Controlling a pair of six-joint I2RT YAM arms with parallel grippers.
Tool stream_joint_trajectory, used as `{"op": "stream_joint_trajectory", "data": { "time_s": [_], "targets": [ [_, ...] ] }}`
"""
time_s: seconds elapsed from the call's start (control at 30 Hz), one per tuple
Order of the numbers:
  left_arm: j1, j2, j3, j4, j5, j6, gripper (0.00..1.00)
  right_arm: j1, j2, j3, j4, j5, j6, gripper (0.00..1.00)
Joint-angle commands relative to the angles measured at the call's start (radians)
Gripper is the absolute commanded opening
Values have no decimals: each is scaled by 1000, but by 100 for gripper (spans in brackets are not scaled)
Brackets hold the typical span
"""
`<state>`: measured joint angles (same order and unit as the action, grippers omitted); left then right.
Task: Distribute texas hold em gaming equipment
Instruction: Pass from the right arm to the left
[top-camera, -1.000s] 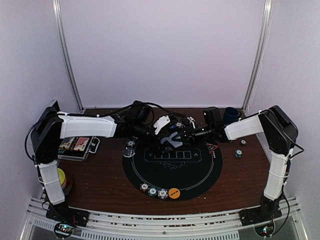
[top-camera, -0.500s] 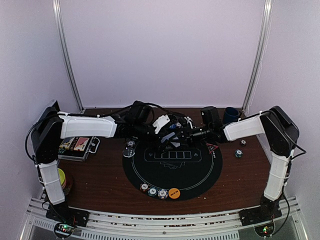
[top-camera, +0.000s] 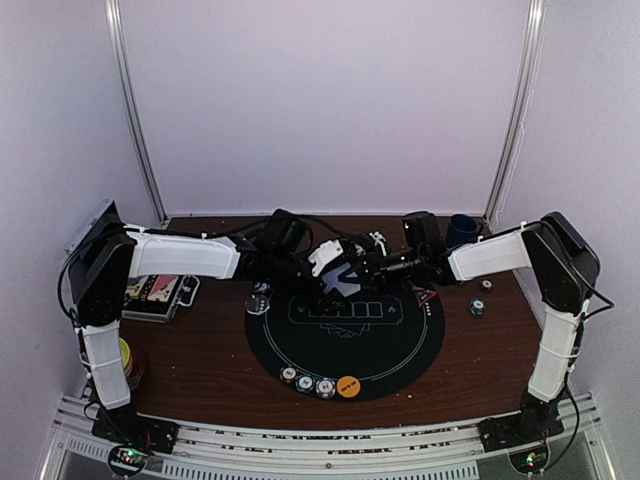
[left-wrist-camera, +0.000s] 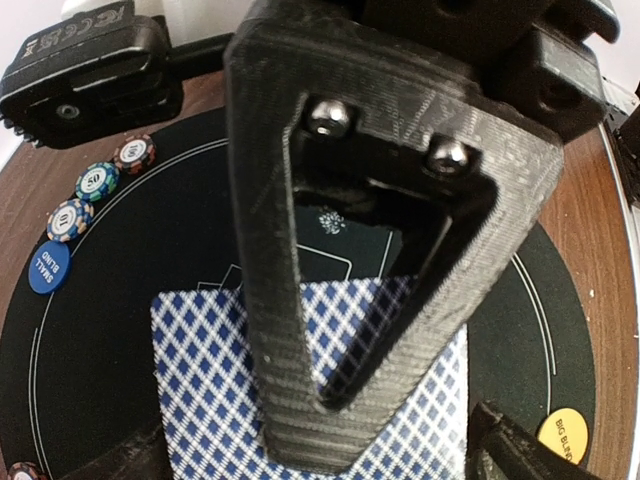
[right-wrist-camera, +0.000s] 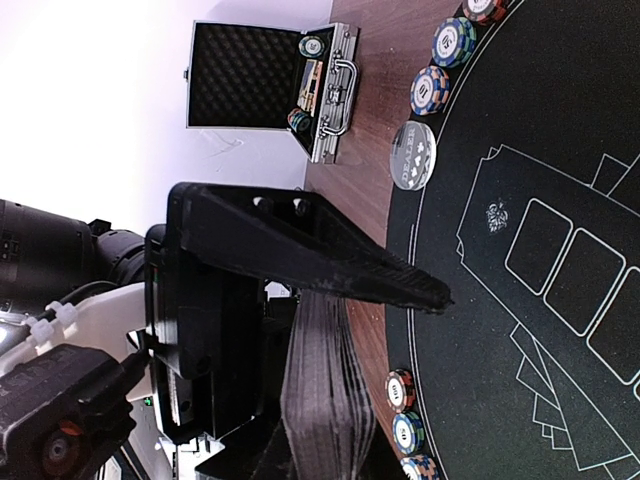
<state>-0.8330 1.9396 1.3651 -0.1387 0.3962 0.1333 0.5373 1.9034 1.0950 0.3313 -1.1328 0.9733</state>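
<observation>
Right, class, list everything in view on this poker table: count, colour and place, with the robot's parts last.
table: one, brown wood.
mat: one, black, round, table centre.
playing cards: one stack, blue diamond backs, held over the mat.
orange button: one, mat's near edge.
blue button: one, opposite edge of the mat.
striped chips: at least eight, mixed colours; three by each of those buttons, two on the table's right.
silver button: one, mat's left edge.
case: one, silver, open, table's left.
cup: one, dark blue, far right.
bowl: one, yellow-green, near left.
left gripper: one, black, open at the cards.
right gripper: one, black, shut on the cards.
</observation>
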Motion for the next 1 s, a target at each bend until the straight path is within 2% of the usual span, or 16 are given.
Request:
{"op": "stream_joint_trajectory", "data": {
  "time_s": [0.0,0.73,0.87,0.97],
  "targets": [
    [-5,9,16,11,3,21,92,1,-34,17,6,-17,-10,0],
    [-5,13,20,10,24,20,58,2,-32,19,4,-18,-10,0],
    [-5,13,19,11,23,17,54,3,-32,21,3,-20,-13,9],
    [-5,12,22,6,10,10,54,-1,-30,35,-18,-23,-32,19]
  ]
}}
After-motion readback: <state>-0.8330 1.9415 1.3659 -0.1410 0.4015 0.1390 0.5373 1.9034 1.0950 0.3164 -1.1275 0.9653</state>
